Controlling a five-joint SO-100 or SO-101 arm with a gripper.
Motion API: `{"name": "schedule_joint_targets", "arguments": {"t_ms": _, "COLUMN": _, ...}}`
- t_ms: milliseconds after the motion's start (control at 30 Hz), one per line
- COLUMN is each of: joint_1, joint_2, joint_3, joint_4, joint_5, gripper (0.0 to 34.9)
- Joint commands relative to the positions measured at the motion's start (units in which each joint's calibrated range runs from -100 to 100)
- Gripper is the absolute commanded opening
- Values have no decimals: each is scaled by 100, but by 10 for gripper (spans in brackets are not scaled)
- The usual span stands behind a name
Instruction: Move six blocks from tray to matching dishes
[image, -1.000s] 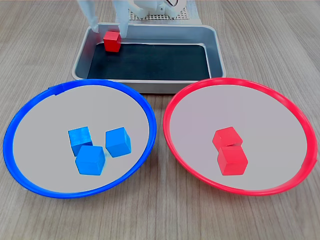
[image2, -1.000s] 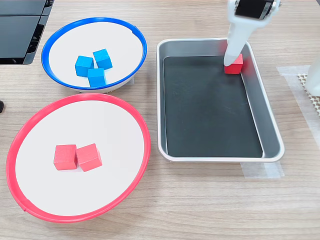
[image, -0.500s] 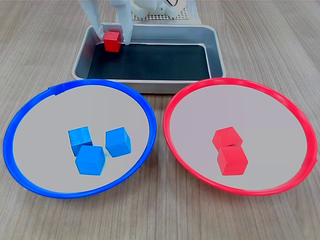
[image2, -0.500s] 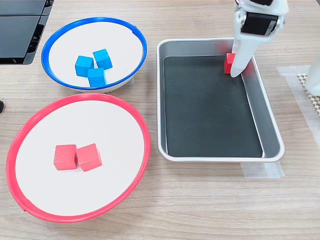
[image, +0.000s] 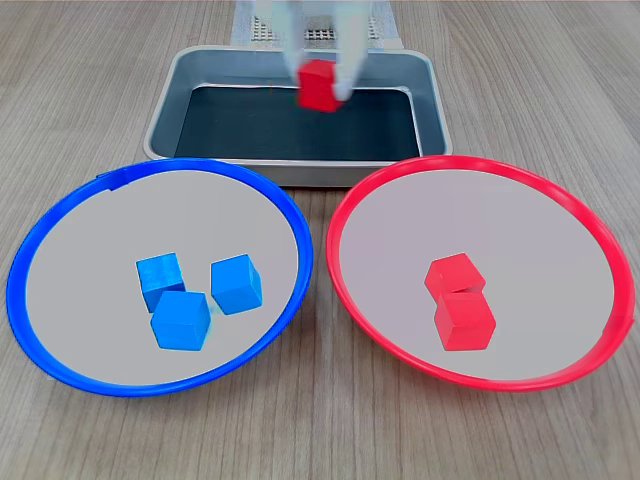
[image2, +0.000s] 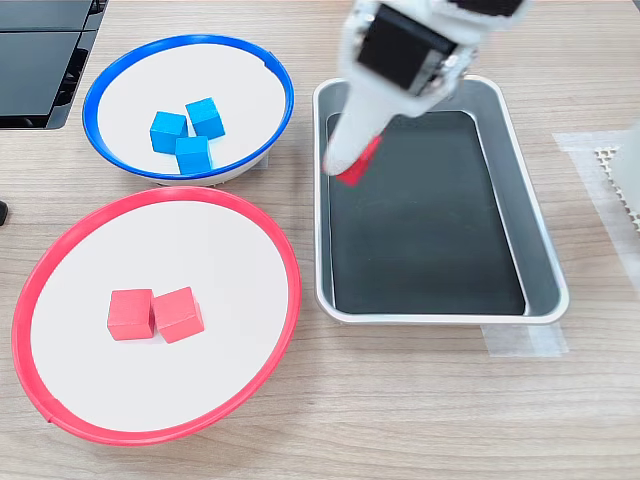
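My gripper (image: 319, 82) (image2: 352, 165) is shut on a red block (image: 318, 86) (image2: 360, 165) and holds it in the air above the silver tray (image: 432, 100) (image2: 540, 265), whose black floor is bare. The motion blurs the fingers. The red-rimmed dish (image: 380, 190) (image2: 60, 250) holds two red blocks (image: 458, 300) (image2: 155, 314) side by side. In the blue-rimmed dish (image: 60, 225) (image2: 120, 70) lie three blue blocks (image: 195, 295) (image2: 187, 133) in a cluster.
A dark flat device (image2: 40, 50) lies at the second exterior view's top left edge. A white perforated mat (image2: 618, 180) and tape strip show at the second exterior view's right, beyond the tray. Wooden tabletop surrounds everything.
The gripper closed on the red block in the tray's corner, lifted it, and swung it across the tray toward the dishes.
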Motion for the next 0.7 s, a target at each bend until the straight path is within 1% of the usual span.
{"name": "schedule_joint_targets", "arguments": {"t_ms": 0, "joint_1": -1114, "joint_2": 1616, "joint_3": -2808, "joint_4": 255, "joint_5": -1504, "gripper": 1}}
{"name": "schedule_joint_targets", "arguments": {"t_ms": 67, "joint_1": -1378, "joint_2": 2358, "joint_3": -3518, "joint_4": 330, "joint_5": -1661, "gripper": 1}}
{"name": "schedule_joint_targets", "arguments": {"t_ms": 167, "joint_1": -1547, "joint_2": 3117, "joint_3": -4083, "joint_4": 338, "joint_5": -1670, "gripper": 5}}
{"name": "schedule_joint_targets", "arguments": {"t_ms": 200, "joint_1": -1566, "joint_2": 3253, "joint_3": -4119, "joint_4": 288, "joint_5": -1631, "gripper": 36}}
{"name": "schedule_joint_targets", "arguments": {"t_ms": 233, "joint_1": -1576, "joint_2": 3372, "joint_3": -4119, "joint_4": 231, "joint_5": -1592, "gripper": 92}}
{"name": "schedule_joint_targets", "arguments": {"t_ms": 300, "joint_1": -1576, "joint_2": 3509, "joint_3": -4110, "joint_4": 206, "joint_5": -1465, "gripper": 221}}
{"name": "schedule_joint_targets", "arguments": {"t_ms": 333, "joint_1": -1566, "joint_2": 3535, "joint_3": -4110, "joint_4": 181, "joint_5": -1421, "gripper": 240}}
{"name": "schedule_joint_targets", "arguments": {"t_ms": 433, "joint_1": -1482, "joint_2": 3390, "joint_3": -4037, "joint_4": 82, "joint_5": -1382, "gripper": 229}}
{"name": "schedule_joint_targets", "arguments": {"t_ms": 467, "joint_1": -1434, "joint_2": 3210, "joint_3": -3910, "joint_4": 33, "joint_5": -1363, "gripper": 207}}
{"name": "schedule_joint_targets", "arguments": {"t_ms": 500, "joint_1": -1369, "joint_2": 2972, "joint_3": -3737, "joint_4": -25, "joint_5": -1363, "gripper": 174}}
{"name": "schedule_joint_targets", "arguments": {"t_ms": 533, "joint_1": -1284, "joint_2": 2639, "joint_3": -3473, "joint_4": -157, "joint_5": -1402, "gripper": 103}}
{"name": "schedule_joint_targets", "arguments": {"t_ms": 567, "joint_1": -1190, "joint_2": 2247, "joint_3": -3127, "joint_4": -331, "joint_5": -1455, "gripper": 25}}
{"name": "schedule_joint_targets", "arguments": {"t_ms": 600, "joint_1": -1049, "joint_2": 1752, "joint_3": -2663, "joint_4": -603, "joint_5": -1582, "gripper": 3}}
{"name": "schedule_joint_targets", "arguments": {"t_ms": 633, "joint_1": -907, "joint_2": 1249, "joint_3": -2144, "joint_4": -950, "joint_5": -1744, "gripper": 2}}
{"name": "schedule_joint_targets", "arguments": {"t_ms": 667, "joint_1": -719, "joint_2": 575, "joint_3": -1370, "joint_4": -1486, "joint_5": -1944, "gripper": 2}}
